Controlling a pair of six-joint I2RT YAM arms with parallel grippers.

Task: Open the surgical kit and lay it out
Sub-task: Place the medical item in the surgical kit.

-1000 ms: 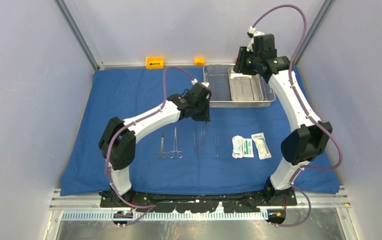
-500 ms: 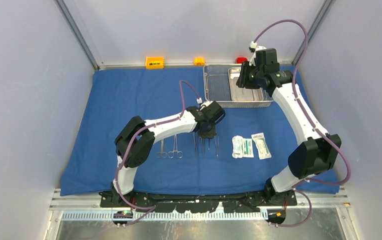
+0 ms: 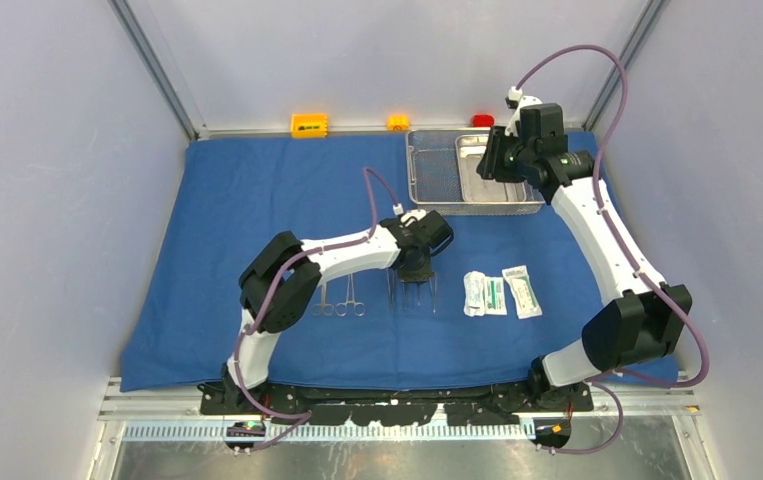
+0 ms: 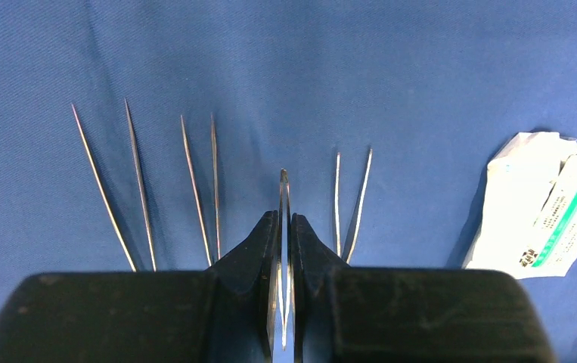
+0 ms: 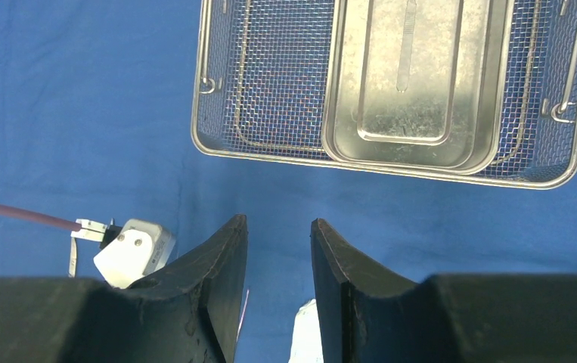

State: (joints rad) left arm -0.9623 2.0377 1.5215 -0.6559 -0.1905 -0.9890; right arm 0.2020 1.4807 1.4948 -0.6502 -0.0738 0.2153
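Moved: left gripper (image 4: 283,219) has swung from beside the tray (image 5: 202,83) to well in front of it, low over the cloth (image 3: 257,200); right gripper (image 5: 277,223) has pulled back to the tray's near side. Forceps (image 4: 283,183) pinched edge-on in the left gripper, tip poking out ahead, over a gap among the other forceps (image 4: 198,189) lying in front of the tray; touching cloth or not, cannot tell. Packets (image 3: 497,293) lie in front of the tray's right end, scissors (image 3: 340,300) in front and off its left end. Pan (image 5: 414,76) sits in the tray's right half. Right jaws half spread, nothing between them. Handling guess: forceps light, thin, stiff but springy, slick steel; best pinched mid-shank across the flat sides, let go low so they do not bounce or skate into neighbours.
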